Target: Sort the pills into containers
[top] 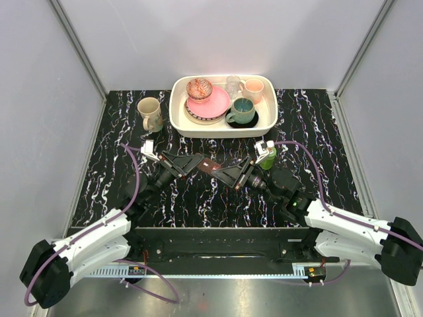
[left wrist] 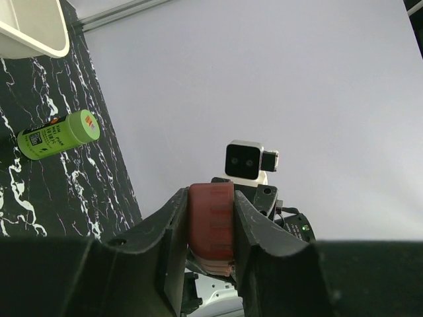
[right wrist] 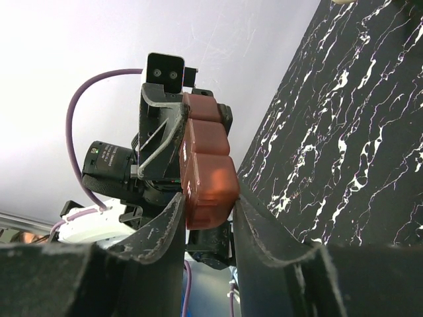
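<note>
Gripped at its narrow ends by left claw (left wrist: 210, 228) and right claw (right wrist: 208, 206): brown case (right wrist: 206, 142), stiff, light, probably slick plastic.

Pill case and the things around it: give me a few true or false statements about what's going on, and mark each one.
1. The left gripper and the right gripper each clamp one end of the case. True.
2. The green bottle stands upright in the tray. False: the bottle lies on its side on the table, outside the tray.
3. A beige mug stands on the table, left of the tray. True.
4. The tray is empty. False: a teal mug and a pink plate sit in it, among other crockery.
</note>
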`<action>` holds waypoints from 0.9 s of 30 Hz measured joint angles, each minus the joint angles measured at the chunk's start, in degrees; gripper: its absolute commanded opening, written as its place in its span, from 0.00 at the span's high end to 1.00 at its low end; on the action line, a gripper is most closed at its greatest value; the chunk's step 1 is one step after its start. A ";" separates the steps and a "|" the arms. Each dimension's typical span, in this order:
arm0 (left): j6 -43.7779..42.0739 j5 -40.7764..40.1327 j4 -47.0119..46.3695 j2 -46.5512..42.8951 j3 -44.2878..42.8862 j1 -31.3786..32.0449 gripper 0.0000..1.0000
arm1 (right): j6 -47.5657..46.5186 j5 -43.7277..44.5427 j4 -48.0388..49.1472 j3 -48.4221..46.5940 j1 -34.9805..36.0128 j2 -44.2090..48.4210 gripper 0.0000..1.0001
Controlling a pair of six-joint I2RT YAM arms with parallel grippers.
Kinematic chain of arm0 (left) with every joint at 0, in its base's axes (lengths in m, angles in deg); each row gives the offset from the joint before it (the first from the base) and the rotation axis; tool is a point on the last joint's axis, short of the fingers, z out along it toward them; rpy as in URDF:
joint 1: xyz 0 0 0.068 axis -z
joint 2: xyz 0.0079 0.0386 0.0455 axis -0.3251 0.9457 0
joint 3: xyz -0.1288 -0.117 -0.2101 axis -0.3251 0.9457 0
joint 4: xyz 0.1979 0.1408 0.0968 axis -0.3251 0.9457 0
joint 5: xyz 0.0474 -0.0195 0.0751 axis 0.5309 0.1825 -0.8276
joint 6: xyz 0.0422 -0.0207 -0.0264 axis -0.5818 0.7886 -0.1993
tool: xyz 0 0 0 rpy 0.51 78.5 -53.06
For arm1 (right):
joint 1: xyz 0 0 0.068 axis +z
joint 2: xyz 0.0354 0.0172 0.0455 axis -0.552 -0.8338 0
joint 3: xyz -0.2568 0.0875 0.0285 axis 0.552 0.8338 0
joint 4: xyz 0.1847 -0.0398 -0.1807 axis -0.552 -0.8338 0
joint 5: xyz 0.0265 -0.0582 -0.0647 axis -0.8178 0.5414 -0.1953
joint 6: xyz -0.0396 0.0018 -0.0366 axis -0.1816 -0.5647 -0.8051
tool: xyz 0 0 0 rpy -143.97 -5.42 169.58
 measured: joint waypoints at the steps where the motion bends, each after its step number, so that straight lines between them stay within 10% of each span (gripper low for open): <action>1: 0.02 -0.04 -0.02 0.00 0.07 0.02 1.00 | 0.00 0.00 -0.02 0.00 0.00 0.00 0.67; 10: 0.22 -0.11 -0.31 0.00 0.28 1.18 1.00 | -0.28 0.11 -0.04 0.00 -0.07 -0.24 0.49; 21: 0.83 -0.39 -1.05 0.02 0.90 1.49 1.00 | 0.90 0.07 0.50 -0.02 -0.17 -0.42 0.91; 24: 0.85 -0.44 -1.18 0.07 0.92 1.53 1.00 | 1.03 0.07 0.57 -0.02 -0.17 -0.42 0.79; 25: 0.87 -0.46 -1.29 0.13 0.92 1.55 1.00 | 1.05 0.09 0.61 -0.02 -0.17 -0.42 0.55; 27: 0.90 -0.57 -1.29 0.17 0.92 1.62 1.00 | 1.05 0.07 0.76 -0.02 -0.20 -0.44 0.42</action>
